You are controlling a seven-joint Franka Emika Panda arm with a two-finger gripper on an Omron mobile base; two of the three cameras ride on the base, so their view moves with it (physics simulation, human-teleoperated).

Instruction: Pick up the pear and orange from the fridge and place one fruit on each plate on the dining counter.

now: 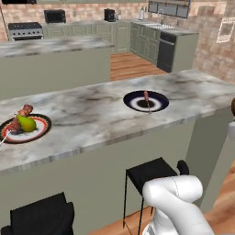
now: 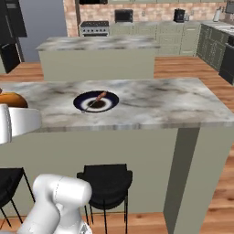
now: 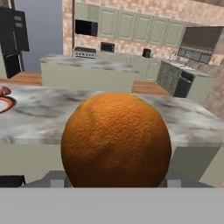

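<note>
The orange (image 3: 116, 140) looms large in the hand view, sitting between the fingertips of my gripper (image 3: 115, 180), which is shut on it. From the right base view the orange (image 2: 11, 99) shows at the far left, level with the dining counter (image 2: 151, 103) and beside its left end. The pear (image 1: 26, 123) lies on the red-rimmed plate (image 1: 40, 133), next to a meat skewer. The navy-rimmed plate (image 1: 158, 104) holds only a skewer and sits to the right of the red one, also seen as a dark plate (image 2: 109, 104) in the right base view.
Black stools (image 2: 106, 180) stand under the counter's near side. A second marble-topped island (image 2: 98, 43) lies beyond, with wooden floor between. The black fridge (image 2: 8, 41) stands far left at the back. Cabinets, stove and brick wall line the rear.
</note>
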